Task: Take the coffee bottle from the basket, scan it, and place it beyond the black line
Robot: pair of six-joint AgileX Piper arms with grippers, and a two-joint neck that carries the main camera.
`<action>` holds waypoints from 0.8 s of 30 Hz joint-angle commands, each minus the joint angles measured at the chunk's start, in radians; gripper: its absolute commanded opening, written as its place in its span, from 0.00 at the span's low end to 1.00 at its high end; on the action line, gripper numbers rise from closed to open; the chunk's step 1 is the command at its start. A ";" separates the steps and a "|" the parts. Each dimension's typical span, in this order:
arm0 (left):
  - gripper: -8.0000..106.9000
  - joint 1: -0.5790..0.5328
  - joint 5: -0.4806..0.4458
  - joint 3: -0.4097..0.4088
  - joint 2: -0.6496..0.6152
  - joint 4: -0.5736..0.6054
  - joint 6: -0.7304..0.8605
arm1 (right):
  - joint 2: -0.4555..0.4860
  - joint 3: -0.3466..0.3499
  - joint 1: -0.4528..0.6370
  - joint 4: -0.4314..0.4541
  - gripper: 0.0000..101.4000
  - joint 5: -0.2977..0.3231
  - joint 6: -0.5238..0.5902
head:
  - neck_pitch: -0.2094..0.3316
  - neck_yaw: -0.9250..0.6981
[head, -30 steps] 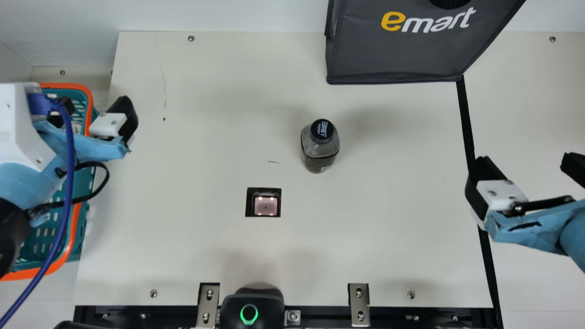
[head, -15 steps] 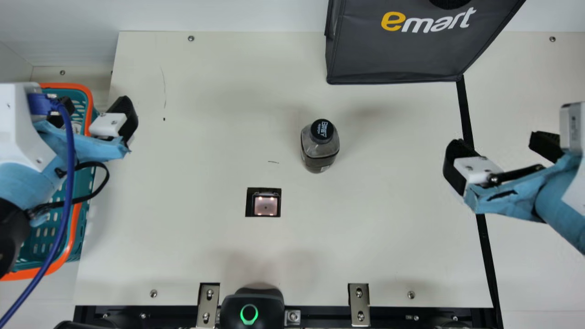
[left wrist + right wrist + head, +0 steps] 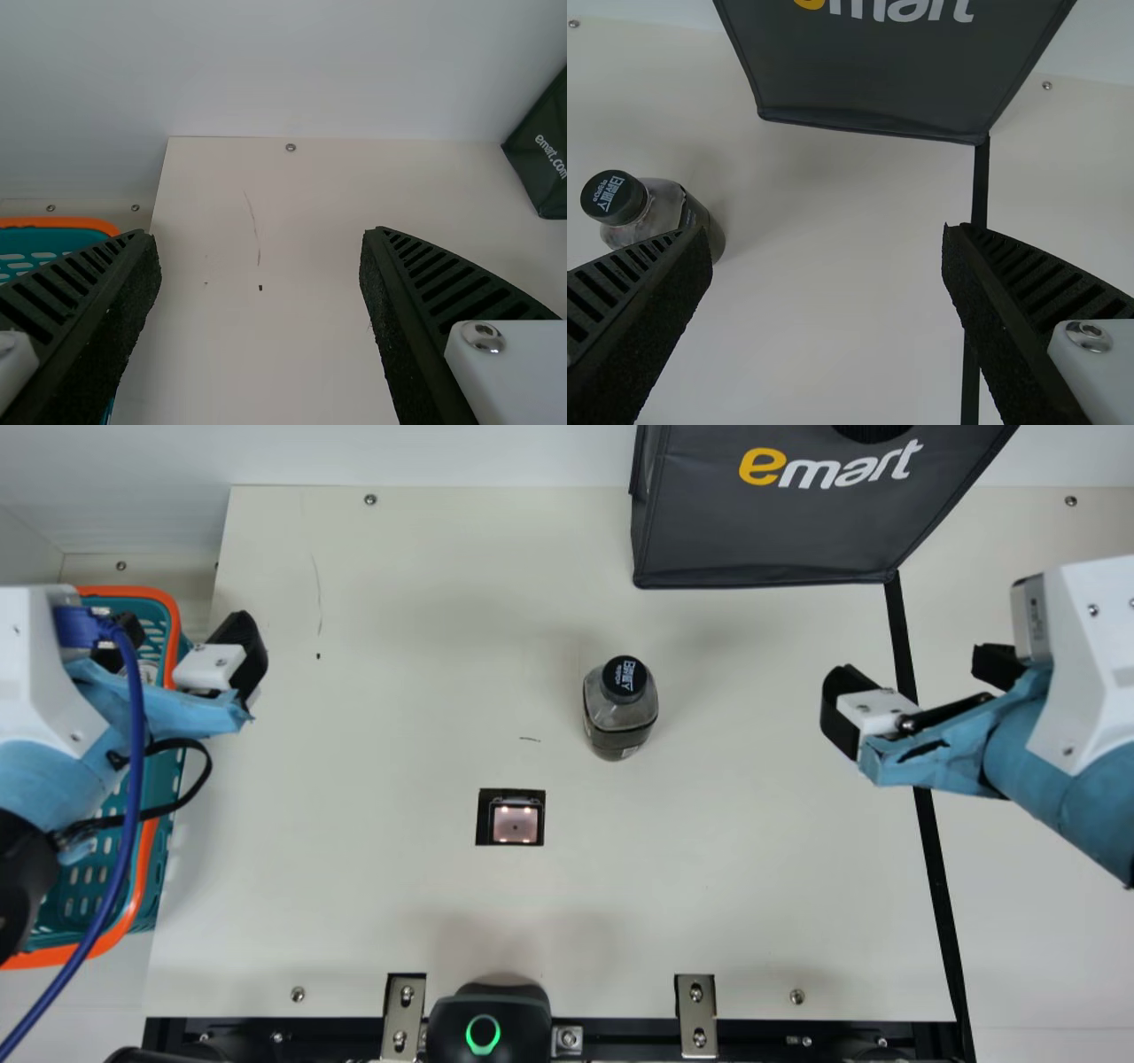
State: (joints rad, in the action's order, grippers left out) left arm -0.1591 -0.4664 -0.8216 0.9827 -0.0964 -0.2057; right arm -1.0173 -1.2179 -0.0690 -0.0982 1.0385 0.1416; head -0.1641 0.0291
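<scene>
The coffee bottle (image 3: pixel 619 710), dark with a black cap, stands on the table right of its middle in the main view. My right gripper (image 3: pixel 912 675) is open over the black line (image 3: pixel 902 646), well to the bottle's right. In the right wrist view the bottle (image 3: pixel 651 212) is partly behind one finger of the right gripper (image 3: pixel 828 257), and nothing is between the fingers. My left gripper (image 3: pixel 190 638) is open above the basket (image 3: pixel 133 899) at the left; in its wrist view the left gripper (image 3: pixel 257 257) holds nothing. The scanner window (image 3: pixel 515 821) lies in front of the bottle.
A dark grey bag (image 3: pixel 788 522) stands at the table's back, its lower right corner by the black line. A black device with a green ring (image 3: pixel 483 1035) sits at the front edge, near metal brackets. A blue cable hangs over the basket.
My right arm has come in from the right, its gripper moving left and toward the back of the table, still open. The left arm and the bottle have stayed put.
</scene>
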 commanded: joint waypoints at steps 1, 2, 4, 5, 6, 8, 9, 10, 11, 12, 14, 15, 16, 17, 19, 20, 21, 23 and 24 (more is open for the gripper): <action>0.85 0.000 0.000 0.000 0.000 0.000 0.000 | -0.008 0.002 -0.029 0.015 0.90 -0.012 -0.015 | 0.026 -0.002; 0.85 0.000 0.000 0.000 0.000 0.000 0.000 | -0.013 0.003 -0.042 0.023 0.90 -0.018 -0.023 | 0.026 -0.002; 0.85 0.000 0.000 0.000 0.000 0.000 0.000 | -0.023 0.004 -0.071 0.039 0.90 -0.028 -0.041 | 0.026 -0.002; 0.85 0.000 0.000 0.000 0.000 0.000 0.000 | -0.027 0.005 -0.086 0.048 0.90 -0.033 -0.051 | 0.026 -0.002; 0.85 0.000 0.000 0.000 0.000 0.000 0.000 | -0.032 0.006 -0.102 0.056 0.90 -0.038 -0.061 | 0.026 -0.002; 0.85 0.000 0.000 0.000 0.000 0.000 0.000 | -0.040 0.007 -0.132 0.072 0.90 -0.047 -0.081 | 0.026 -0.002; 0.85 0.000 0.000 0.000 0.000 0.000 0.000 | -0.044 0.007 -0.148 0.080 0.90 -0.051 -0.092 | 0.026 -0.002; 0.85 0.000 0.000 0.000 0.000 0.000 0.000 | -0.048 0.007 -0.163 0.088 0.90 -0.054 -0.103 | 0.026 -0.002; 0.85 0.000 0.000 0.000 0.000 0.000 0.000 | -0.052 0.006 -0.179 0.096 0.90 -0.057 -0.114 | 0.026 -0.002; 0.85 0.000 0.000 0.000 0.000 0.000 0.000 | -0.055 0.006 -0.195 0.104 0.90 -0.060 -0.126 | 0.026 -0.002; 0.85 0.000 0.000 0.000 0.000 0.000 0.000 | -0.062 0.005 -0.225 0.118 0.90 -0.067 -0.147 | 0.026 -0.002; 0.85 0.000 0.000 0.000 0.000 0.000 0.000 | -0.066 0.004 -0.242 0.127 0.90 -0.069 -0.160 | 0.026 -0.002; 0.85 0.000 0.000 0.000 0.000 0.000 0.000 | -0.069 0.003 -0.256 0.133 0.90 -0.070 -0.169 | 0.026 -0.002; 0.85 0.000 0.000 0.000 0.000 0.000 0.000 | -0.072 0.002 -0.271 0.139 0.90 -0.072 -0.179 | 0.026 -0.002; 0.85 0.000 0.000 0.000 0.000 0.000 0.000 | -0.078 0.000 -0.302 0.153 0.90 -0.076 -0.200 | 0.026 -0.002; 0.85 0.000 0.000 0.000 0.000 0.000 0.000 | -0.081 0.000 -0.316 0.159 0.90 -0.078 -0.210 | 0.026 -0.002; 0.85 0.000 0.000 0.000 0.000 0.000 0.000 | -0.085 -0.001 -0.331 0.165 0.90 -0.079 -0.220 | 0.026 -0.002; 0.85 0.000 0.000 0.000 0.000 0.000 0.000 | -0.092 -0.002 -0.359 0.177 0.90 -0.083 -0.238 | 0.026 -0.002; 0.85 0.000 0.000 0.000 0.000 0.000 0.000 | -0.095 -0.002 -0.371 0.183 0.90 -0.085 -0.247 | 0.026 -0.002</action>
State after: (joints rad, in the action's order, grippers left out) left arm -0.1591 -0.4664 -0.8216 0.9827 -0.0964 -0.2057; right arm -1.1104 -1.2188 -0.4236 0.0787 0.9508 -0.0982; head -0.1641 0.0291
